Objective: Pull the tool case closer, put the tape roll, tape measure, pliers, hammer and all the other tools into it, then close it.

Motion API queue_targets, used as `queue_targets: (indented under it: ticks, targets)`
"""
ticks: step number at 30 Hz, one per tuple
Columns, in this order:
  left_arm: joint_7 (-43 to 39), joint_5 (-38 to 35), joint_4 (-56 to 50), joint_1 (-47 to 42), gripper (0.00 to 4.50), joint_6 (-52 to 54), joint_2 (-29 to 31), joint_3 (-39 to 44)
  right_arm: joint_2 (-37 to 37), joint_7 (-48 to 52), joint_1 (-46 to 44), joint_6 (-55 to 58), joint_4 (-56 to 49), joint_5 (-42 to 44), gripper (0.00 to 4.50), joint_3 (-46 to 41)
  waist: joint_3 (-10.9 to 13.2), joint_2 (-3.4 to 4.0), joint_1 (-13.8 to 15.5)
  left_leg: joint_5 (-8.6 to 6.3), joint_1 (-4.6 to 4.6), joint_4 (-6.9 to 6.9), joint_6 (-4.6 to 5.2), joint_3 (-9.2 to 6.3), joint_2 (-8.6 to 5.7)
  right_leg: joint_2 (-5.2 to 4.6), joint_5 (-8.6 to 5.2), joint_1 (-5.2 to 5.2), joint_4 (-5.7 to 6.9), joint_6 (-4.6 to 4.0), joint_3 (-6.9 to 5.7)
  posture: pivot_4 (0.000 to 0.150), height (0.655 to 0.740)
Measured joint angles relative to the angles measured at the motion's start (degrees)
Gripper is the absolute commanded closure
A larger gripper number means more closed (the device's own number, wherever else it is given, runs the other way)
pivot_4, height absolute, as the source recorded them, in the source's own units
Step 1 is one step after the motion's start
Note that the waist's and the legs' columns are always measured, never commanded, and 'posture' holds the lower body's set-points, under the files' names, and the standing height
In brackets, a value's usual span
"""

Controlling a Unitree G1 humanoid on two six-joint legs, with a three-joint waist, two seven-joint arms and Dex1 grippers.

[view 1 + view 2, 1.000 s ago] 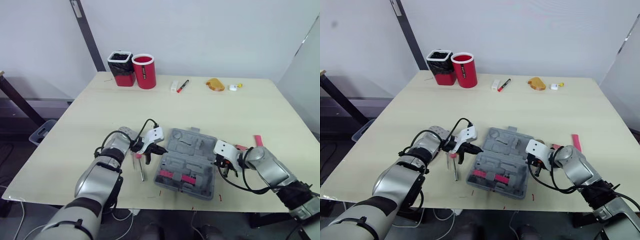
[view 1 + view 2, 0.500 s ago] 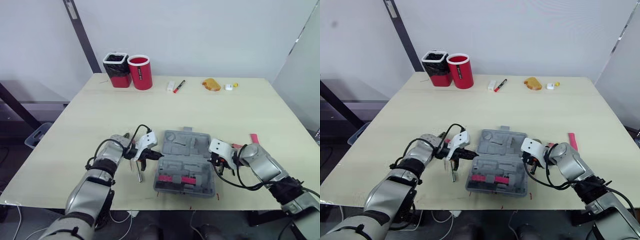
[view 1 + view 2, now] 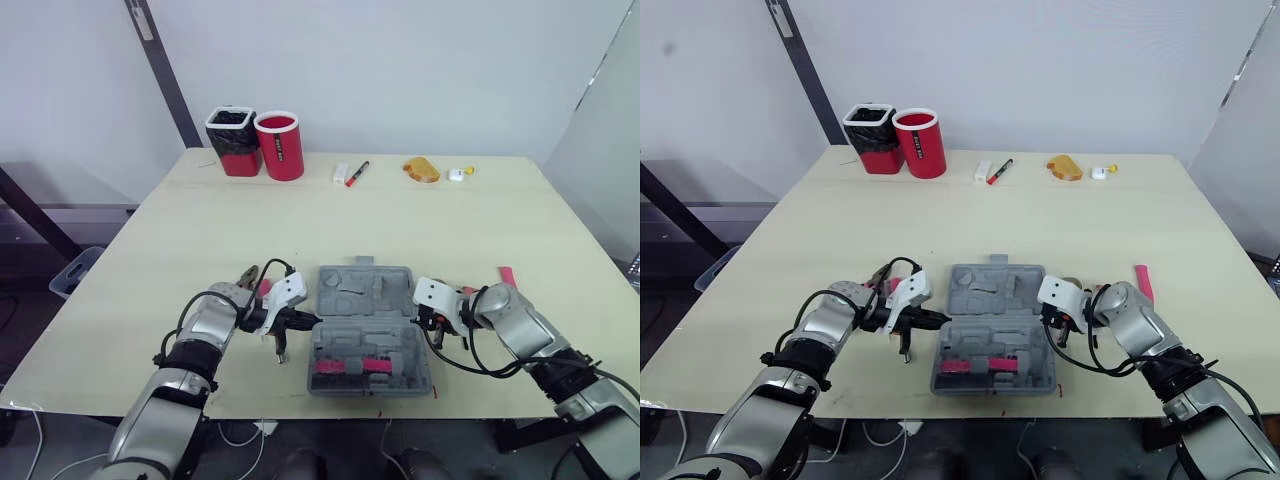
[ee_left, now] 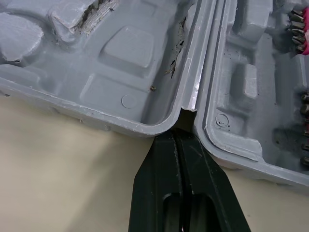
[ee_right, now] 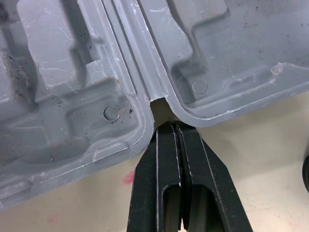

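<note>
The grey tool case [image 3: 365, 300] lies open near the table's front edge, with red-handled bits [image 3: 350, 365] in its near half. My left gripper [image 3: 312, 321] is shut, its tip pressed into the hinge notch on the case's left side [image 4: 186, 113]. My right gripper [image 3: 424, 318] is shut too, its tip at the hinge notch on the right side [image 5: 159, 104]. Pliers [image 3: 250, 274] with red grips lie left of the case behind my left arm. A silver-shafted tool [image 3: 282, 350] lies under the left gripper. A red strip-like tool [image 3: 510, 277] lies to the right.
At the back left stand a black cup [image 3: 234, 140] and a red cup [image 3: 281, 145]. Along the far edge lie a white block [image 3: 341, 172], a red marker [image 3: 358, 172], an orange object [image 3: 422, 169] and a small white piece [image 3: 456, 174].
The case has turned from slanted to square with the table's front edge and slid slightly left. Both shut grippers moved with it at its two sides.
</note>
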Motion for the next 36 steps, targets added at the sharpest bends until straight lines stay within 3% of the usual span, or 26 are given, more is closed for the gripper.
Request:
queue_targets:
  ticks: [36]
  targets:
    - [1.2,-2.1,-15.4,8.9,4.47,8.6,2.0,0.0,-1.2,0.7,4.4,4.5,-7.9,-1.1,4.50,-0.9,0.0,0.03,0.2,0.00,-0.01,-0.02,0.00,0.01,0.01,-0.02,-0.02,0.00,-0.05,-0.02,-0.01,0.150,0.7400]
